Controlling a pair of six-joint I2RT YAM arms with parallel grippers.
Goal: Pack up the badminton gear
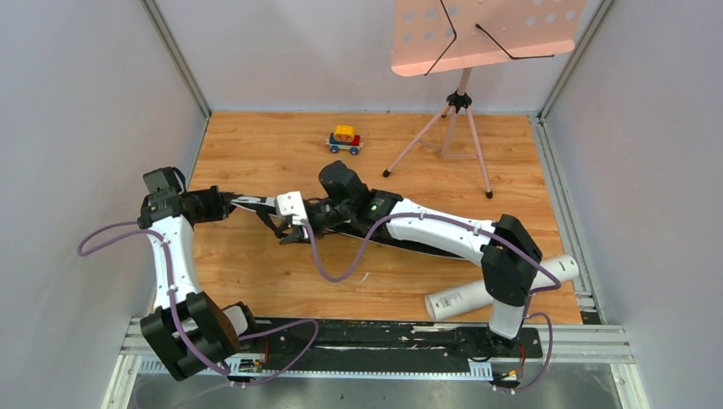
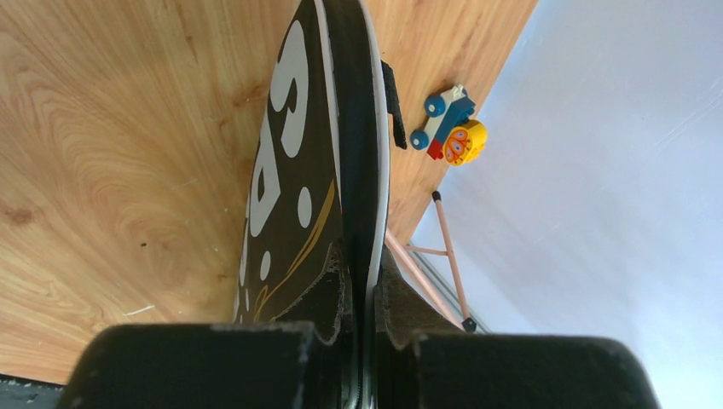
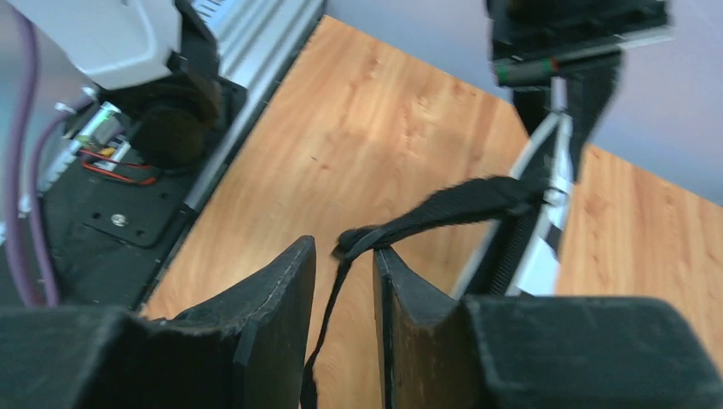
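Now left pincer [image 2: 362, 294] clamping black bag [image 2: 320, 153], right pincer [image 3: 341, 285] around strap [image 3: 443, 209]

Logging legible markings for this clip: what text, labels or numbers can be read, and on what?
Black bag: large white letters, seen edge-on and cut off; one looks like "S", the whole word not readable.
Right arm: a small green light, no text.
Toy car, white tube: no readable markings.

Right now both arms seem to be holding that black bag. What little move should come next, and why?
Probably the right fingers should close on the strap and pull gently away. The left fingers already clamp the bag by its edge, while the strap only runs through the right gap, not yet pinched. Pulling might open the bag; the tube lies outside.
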